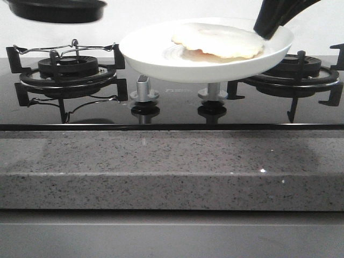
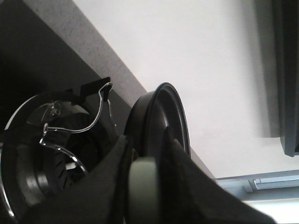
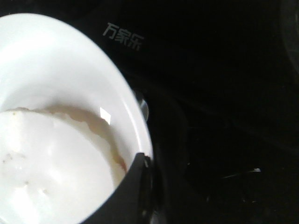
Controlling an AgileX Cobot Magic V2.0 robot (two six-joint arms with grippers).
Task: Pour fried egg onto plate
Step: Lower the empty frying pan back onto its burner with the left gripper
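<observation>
One fried egg (image 1: 217, 42) already lies on the plate (image 1: 156, 56), pinched at its rim by the right claw (image 1: 267, 28); the left claw (image 2: 140, 182) grips the empty pan (image 1: 56, 9). Pouring looks done.

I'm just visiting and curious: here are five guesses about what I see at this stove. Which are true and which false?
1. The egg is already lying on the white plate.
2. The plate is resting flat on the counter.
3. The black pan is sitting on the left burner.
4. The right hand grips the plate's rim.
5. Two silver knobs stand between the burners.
1. True: the fried egg lies on the plate.
2. False: the plate is held up above the stove.
3. False: the black pan is lifted above the left burner, held by the left hand.
4. True: the right hand clamps the rim.
5. True: the knobs stand in the middle.
</observation>
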